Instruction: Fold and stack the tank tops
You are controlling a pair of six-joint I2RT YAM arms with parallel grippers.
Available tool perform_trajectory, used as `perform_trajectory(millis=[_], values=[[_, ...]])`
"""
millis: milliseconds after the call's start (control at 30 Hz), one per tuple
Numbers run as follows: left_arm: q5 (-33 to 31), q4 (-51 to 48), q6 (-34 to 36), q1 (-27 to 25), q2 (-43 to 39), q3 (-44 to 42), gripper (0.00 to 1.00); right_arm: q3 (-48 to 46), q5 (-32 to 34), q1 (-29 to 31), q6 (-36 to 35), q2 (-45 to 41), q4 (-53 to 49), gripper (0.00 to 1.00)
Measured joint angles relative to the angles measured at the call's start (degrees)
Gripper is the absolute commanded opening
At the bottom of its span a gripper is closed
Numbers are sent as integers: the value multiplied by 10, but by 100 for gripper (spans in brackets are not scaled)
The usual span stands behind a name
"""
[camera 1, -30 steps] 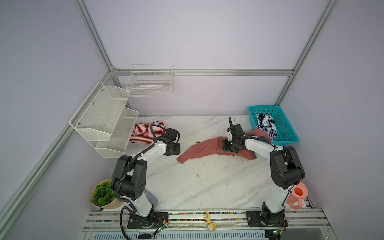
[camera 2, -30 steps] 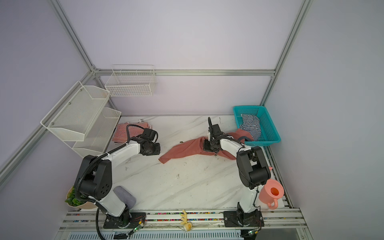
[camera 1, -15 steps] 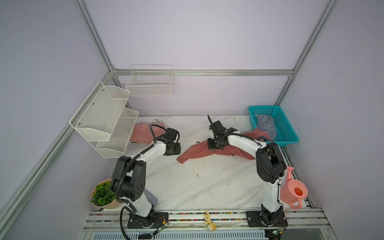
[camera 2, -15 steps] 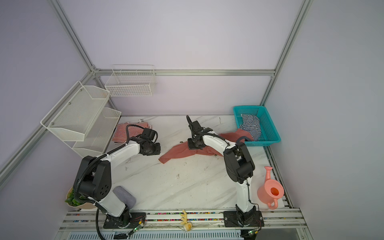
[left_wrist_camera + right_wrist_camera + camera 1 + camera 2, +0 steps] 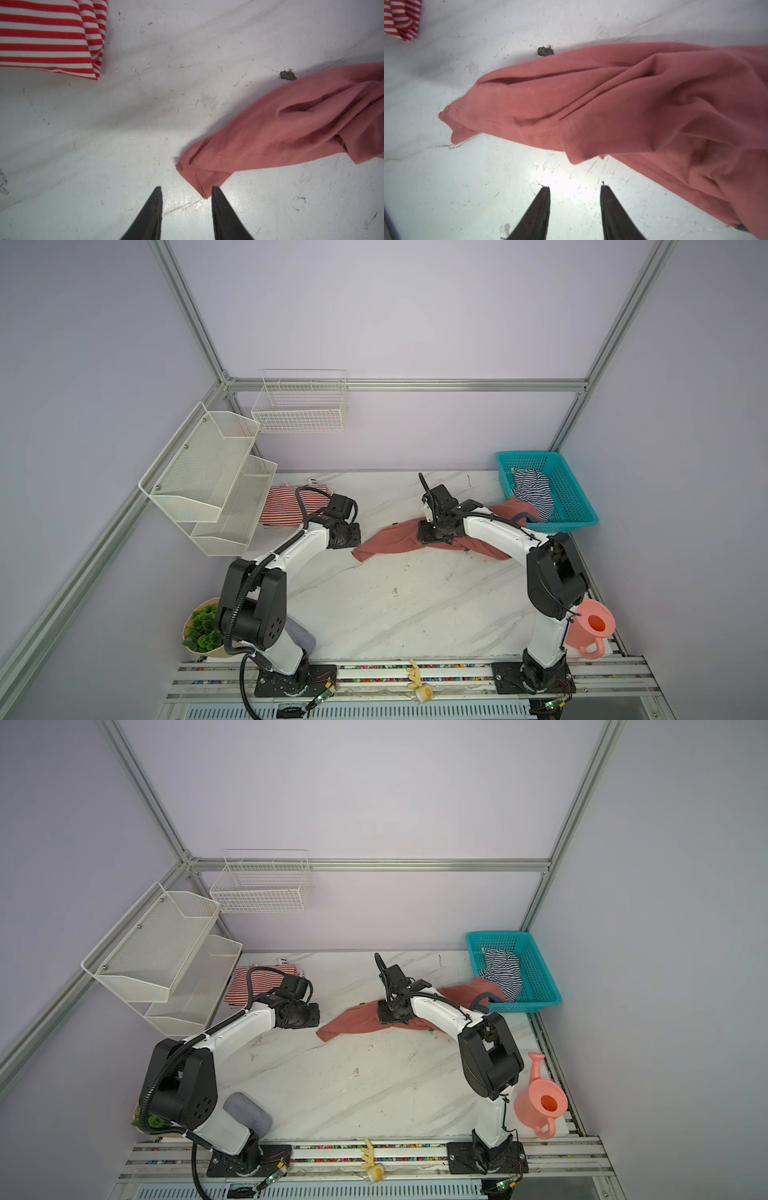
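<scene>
The salmon-red tank top (image 5: 386,541) (image 5: 353,1020) lies crumpled across the middle of the marble table, its far end draped at the teal basket (image 5: 528,455) (image 5: 498,934). My right gripper (image 5: 432,536) (image 5: 392,1016) (image 5: 575,187) stands open over bare table just off the top's hem (image 5: 612,99), holding nothing. My left gripper (image 5: 348,536) (image 5: 305,1016) (image 5: 186,188) is open at the top's left corner (image 5: 291,128), whose tip lies between the fingertips, ungripped. The red-and-white striped tank top (image 5: 286,506) (image 5: 249,986) (image 5: 45,37) (image 5: 400,18) lies folded at back left. The navy-and-white striped one (image 5: 532,489) (image 5: 500,969) sits in the basket.
White mesh shelves (image 5: 208,472) overhang the table's left side and a wire basket (image 5: 299,406) hangs on the back wall. A pink watering can (image 5: 592,626) stands front right, a potted plant (image 5: 201,630) front left. A dark chip (image 5: 287,75) marks the tabletop.
My right gripper slid left along the salmon-red top, then opened and let go of the cloth. The left arm has risen slightly.
</scene>
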Motion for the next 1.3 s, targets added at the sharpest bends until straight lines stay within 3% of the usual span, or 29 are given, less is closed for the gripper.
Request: perform_trajectory(millis=[233,1300], values=[[0,0,0,0,0,0,39,-58,-6,0,24,-16,28,11],[0,-5,0,0,2,0,39,-78,-56,-39,81,65,177,11]])
